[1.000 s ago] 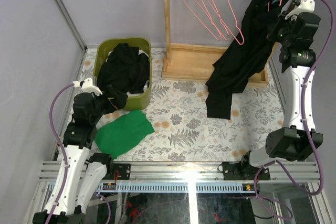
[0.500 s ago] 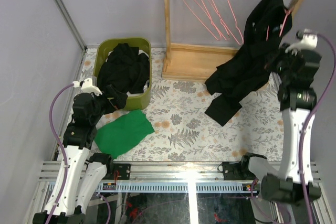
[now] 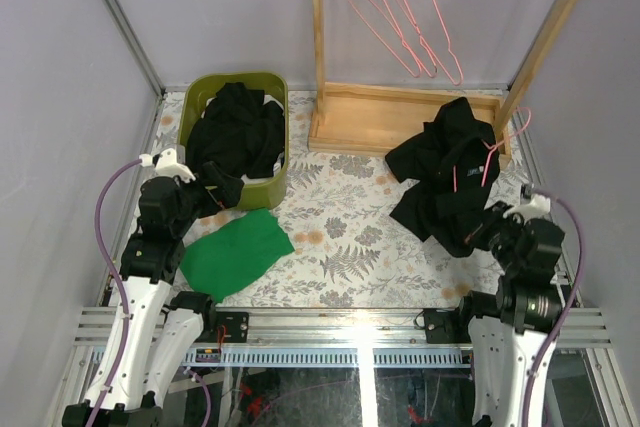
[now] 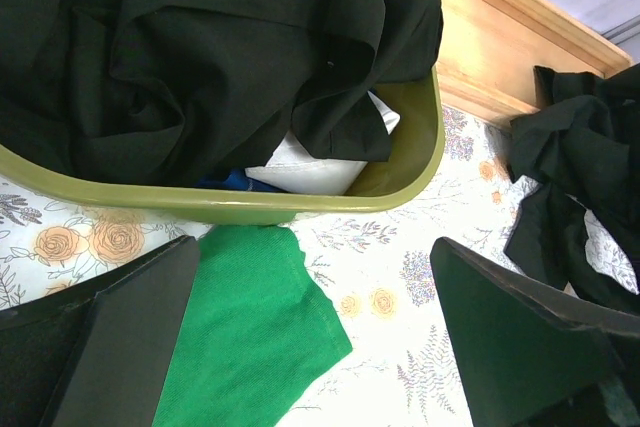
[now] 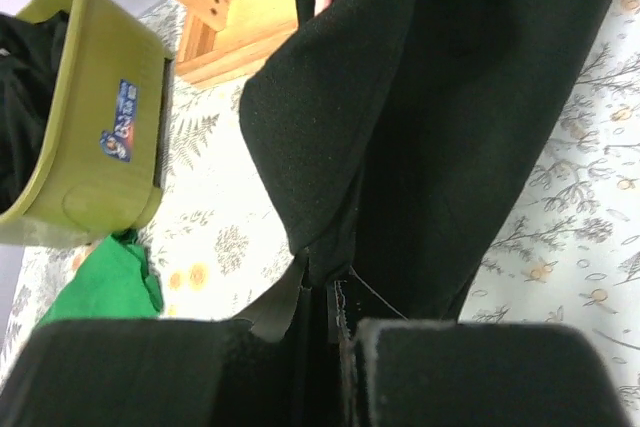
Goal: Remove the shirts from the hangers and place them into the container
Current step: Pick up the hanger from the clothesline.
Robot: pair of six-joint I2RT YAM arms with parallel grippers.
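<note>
at the upper left of the top view, the olive container (image 3: 196,97) lies with its long axis running top to bottom of the frame. a heaped black shirt (image 3: 238,132) fills it, and the left wrist view shows a white shirt (image 4: 312,169) under that heap. just below, the left arm rises from the bottom left corner with its elbow bent and its wrist aimed up and right at the container's near corner. the left gripper (image 4: 320,347) is released, fingers spread wide above a green cloth (image 3: 235,252). at top centre, empty pink hangers (image 3: 400,17) hang on the wooden rack (image 3: 400,112). right of centre a second black shirt (image 3: 440,182) lies crumpled, its long axis roughly top to bottom and its upper end over the rack base. a pink hanger (image 3: 490,159) is caught in it, hook pointing up and right. at lower right the right arm is folded low, wrist aimed up and left, and the right gripper (image 5: 335,332) is clenched on that shirt's lower edge.
</note>
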